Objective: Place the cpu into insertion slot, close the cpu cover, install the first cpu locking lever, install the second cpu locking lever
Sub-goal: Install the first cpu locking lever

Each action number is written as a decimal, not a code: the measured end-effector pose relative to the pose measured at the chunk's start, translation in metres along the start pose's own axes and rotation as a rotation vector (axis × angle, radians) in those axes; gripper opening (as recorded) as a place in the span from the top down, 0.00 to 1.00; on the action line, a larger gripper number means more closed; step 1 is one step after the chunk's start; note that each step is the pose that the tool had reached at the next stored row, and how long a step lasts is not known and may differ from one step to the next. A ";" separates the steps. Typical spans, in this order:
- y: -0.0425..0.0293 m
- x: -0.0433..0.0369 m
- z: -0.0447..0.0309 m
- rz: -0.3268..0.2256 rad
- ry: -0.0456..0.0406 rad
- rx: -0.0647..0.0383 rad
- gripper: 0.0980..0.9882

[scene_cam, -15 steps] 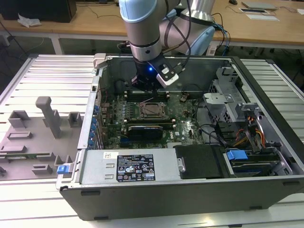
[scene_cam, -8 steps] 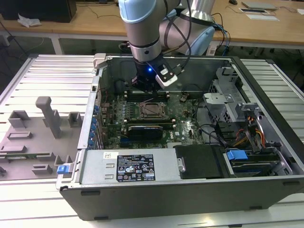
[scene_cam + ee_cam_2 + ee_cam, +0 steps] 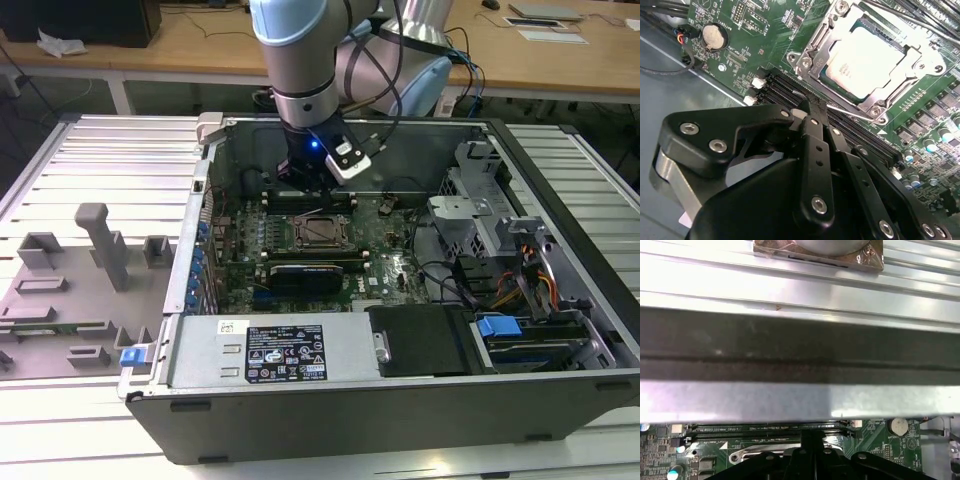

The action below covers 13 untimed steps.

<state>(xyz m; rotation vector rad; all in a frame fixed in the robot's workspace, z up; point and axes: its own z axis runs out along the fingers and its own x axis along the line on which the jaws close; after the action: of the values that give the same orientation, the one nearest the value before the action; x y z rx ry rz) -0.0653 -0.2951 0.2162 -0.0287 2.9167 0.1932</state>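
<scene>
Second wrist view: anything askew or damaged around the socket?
Nothing stands out. The cpu sits flat and square under the closed cpu cover, with no visible damage; the gripper, shut, is close beside them.

The tool (image 3: pixel 318 188) hangs near the seated cpu (image 3: pixel 322 232)

This looks like a robotics lab: a robot arm (image 3: pixel 300 60) reaches into an opened computer case (image 3: pixel 400 400) on a ribbed metal surface (image 3: pixel 100 170), beside grey fixtures (image 3: pixel 100 250), with wooden desks (image 3: pixel 200 45) behind.
</scene>
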 end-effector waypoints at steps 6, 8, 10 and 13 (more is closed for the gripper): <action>0.0035 0.0007 0.0037 0.021 -0.0026 0.018 0.99; 0.0033 0.0011 0.0056 0.028 -0.0035 0.019 0.99; 0.0029 0.0019 0.0094 0.040 -0.0050 0.022 0.99; 0.0025 0.0025 0.0128 0.045 -0.0057 0.023 0.99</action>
<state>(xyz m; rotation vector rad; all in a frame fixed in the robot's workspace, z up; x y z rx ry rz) -0.0651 -0.2910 0.2036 0.0418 2.9154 0.1663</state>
